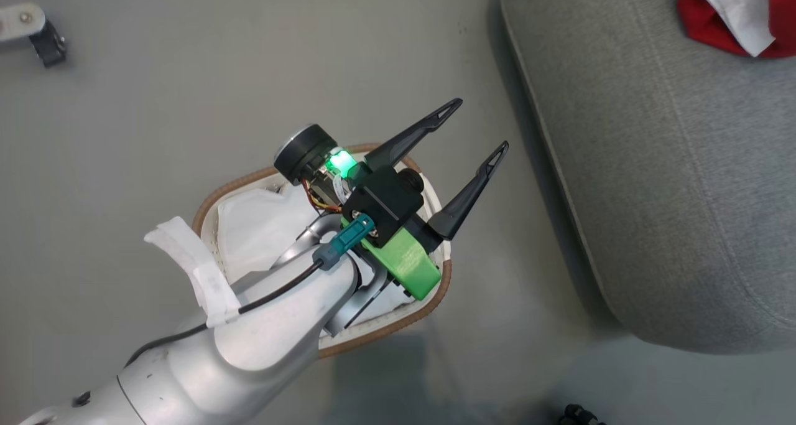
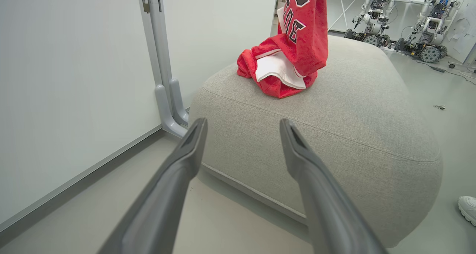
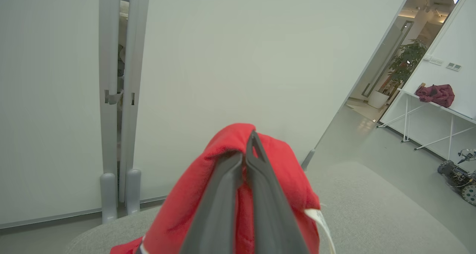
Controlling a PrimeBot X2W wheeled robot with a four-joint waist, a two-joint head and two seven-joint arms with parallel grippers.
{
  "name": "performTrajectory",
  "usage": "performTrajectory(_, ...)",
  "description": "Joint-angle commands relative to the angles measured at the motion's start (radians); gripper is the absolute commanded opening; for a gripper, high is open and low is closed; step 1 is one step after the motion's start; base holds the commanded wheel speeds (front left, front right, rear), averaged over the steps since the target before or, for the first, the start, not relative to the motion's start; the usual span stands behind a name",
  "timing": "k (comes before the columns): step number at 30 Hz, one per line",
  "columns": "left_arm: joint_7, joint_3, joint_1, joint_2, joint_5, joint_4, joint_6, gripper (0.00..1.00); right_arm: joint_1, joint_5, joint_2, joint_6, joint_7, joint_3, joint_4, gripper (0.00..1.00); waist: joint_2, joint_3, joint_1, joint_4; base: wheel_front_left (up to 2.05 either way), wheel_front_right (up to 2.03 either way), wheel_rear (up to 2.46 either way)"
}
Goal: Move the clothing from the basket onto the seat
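seat [image 2: 334, 109] coarse woven cloth; clothing [image 2: 308, 34] soft red fabric; fingers [image 2: 178, 179] matt, likely plastic

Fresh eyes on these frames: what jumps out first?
Red clothing heaped on the grey seat, with a lettered jersey hanging down onto it. The right gripper is shut on red cloth above the seat. In the head view the open left gripper, a green light glowing at its wrist, reaches out over the basket, where a white liner shows.
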Motion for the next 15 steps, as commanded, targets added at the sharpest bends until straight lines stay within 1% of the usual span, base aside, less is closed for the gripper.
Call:
performTrajectory(1, 0.005, 0.004, -0.024, 0.012, 0.016, -0.008, 0.008, 1.00, 0.034, -0.011, 0.018, -0.001, -0.020, -0.022, 0.031, 0.00, -0.0001, 0.072, -0.0001, 0.036, 0.00, 0.00, 0.00)
performTrajectory(6, 0.022, -0.004, -0.037, 0.028, 0.029, -0.026, 0.015, 1.00, 0.119, -0.035, 0.090, -0.001, -0.097, -0.083, 0.154, 0.00, -0.0001, 0.118, -0.0001, 0.027, 0.00, 0.00, 0.00)
performTrajectory(12, 0.034, -0.007, -0.039, 0.046, 0.025, -0.040, 0.022, 1.00, 0.166, -0.059, 0.147, -0.001, -0.152, -0.098, 0.258, 0.00, -0.0001, 0.128, -0.0001, 0.005, 0.00, 0.00, 0.00)
performTrajectory(13, 0.036, -0.007, -0.039, 0.047, 0.024, -0.041, 0.023, 1.00, 0.169, -0.061, 0.156, -0.001, -0.158, -0.099, 0.268, 0.09, -0.0001, 0.127, -0.0001, 0.001, 0.00, 0.00, 0.00)
performTrajectory(14, 0.038, -0.006, -0.038, 0.050, 0.023, -0.043, 0.025, 1.00, 0.172, -0.063, 0.164, -0.001, -0.165, -0.099, 0.278, 0.25, -0.0001, 0.125, -0.0001, -0.004, 0.00, 0.00, 0.00)
performTrajectory(15, 0.038, -0.005, -0.038, 0.052, 0.021, -0.045, 0.025, 1.00, 0.175, -0.066, 0.169, -0.001, -0.169, -0.098, 0.285, 0.44, -0.0001, 0.124, -0.0001, -0.009, 0.00, 0.00, 0.00)
